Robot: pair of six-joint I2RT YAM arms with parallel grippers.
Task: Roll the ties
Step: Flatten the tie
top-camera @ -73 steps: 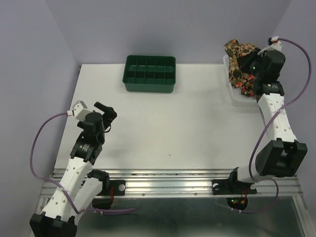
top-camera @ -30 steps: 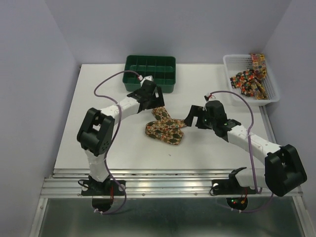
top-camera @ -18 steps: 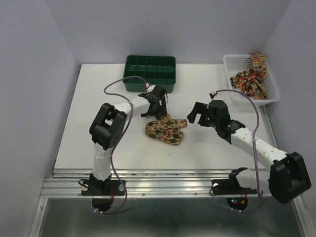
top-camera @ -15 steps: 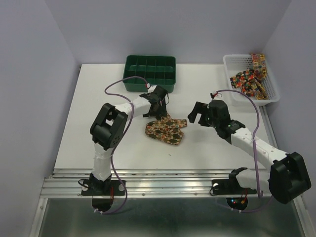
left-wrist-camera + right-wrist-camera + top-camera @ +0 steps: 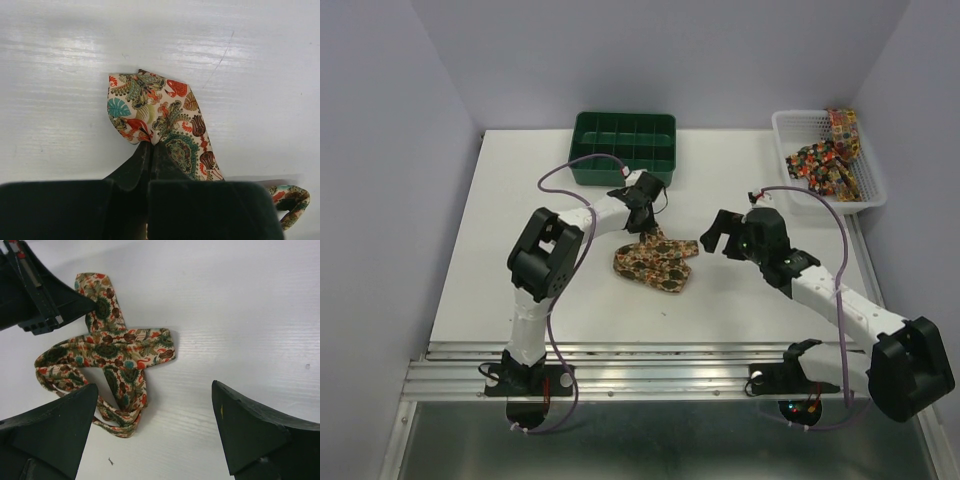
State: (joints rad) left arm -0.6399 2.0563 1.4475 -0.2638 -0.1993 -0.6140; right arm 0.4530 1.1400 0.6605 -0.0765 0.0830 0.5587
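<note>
One patterned tie [image 5: 658, 264] lies in a loose folded heap mid-table. My left gripper [image 5: 644, 213] is down at the heap's far end. In the left wrist view its jaws [image 5: 151, 145] are shut on the edge of the tie's pointed end [image 5: 150, 105], which lies flat on the table. My right gripper [image 5: 716, 232] hovers just right of the heap, open and holding nothing. The right wrist view shows the crossed folds of the tie [image 5: 111, 367] to the left of the open right gripper [image 5: 154, 386], with the left gripper [image 5: 42, 295] on its top corner. More ties [image 5: 820, 160] fill the basket.
A green compartment tray [image 5: 620, 176] stands at the back centre, just behind the left gripper. The white mesh basket [image 5: 781, 126] is at the back right corner. The purple cable of each arm loops above the table.
The left gripper has closed on the tie's pointed end. The left arm's elbow has drawn in slightly. The right gripper has opened and moved down and across towards the heap.
</note>
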